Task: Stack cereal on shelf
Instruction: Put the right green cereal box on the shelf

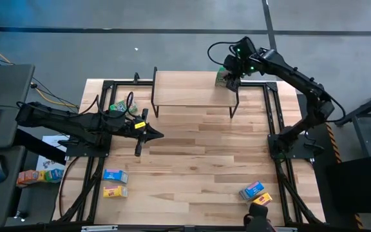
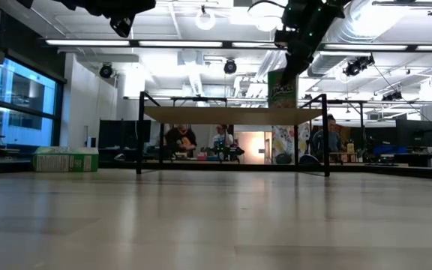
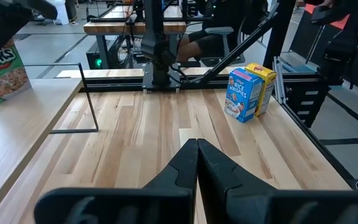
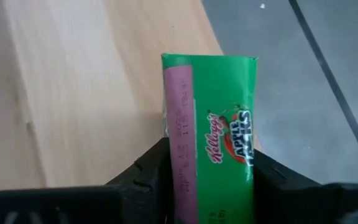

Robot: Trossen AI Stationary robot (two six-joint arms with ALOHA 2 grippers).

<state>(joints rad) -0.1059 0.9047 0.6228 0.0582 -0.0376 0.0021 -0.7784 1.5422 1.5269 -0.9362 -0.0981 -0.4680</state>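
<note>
1. The green miniature cereal box [image 4: 219, 134] with a pink side panel sits between the fingers of the right gripper [image 1: 229, 76], which pinches it on its two broad faces. In the right wrist view both dark fingers press against the box, so I take it as held, not yet let go.
2. The step in hand, as I judge it, is placing this first box on the small riser shelf with a light wood top and thin black metal legs [image 1: 185, 90]. In the high view the box is at the shelf's far right corner. In the low view it stands upright with its base at or just on the shelf top; whether it bears its own weight I cannot tell.
3. The next move calls for settling the box flat, spreading the fingers and lifting the gripper straight up so the box is not tipped off the nearby edge.
4. The left gripper [image 1: 154, 134] waits over the middle of the wood-plank tabletop [image 1: 198, 167], its fingers pressed together on nothing.
5. Five boxes remain on the table: a second green box [image 1: 118, 107] near the left arm, a blue box [image 1: 114, 176] and a yellow box [image 1: 114, 191] at the near left, and a blue box [image 1: 252, 191] and a yellow box [image 1: 262, 199] at the near right.
</note>
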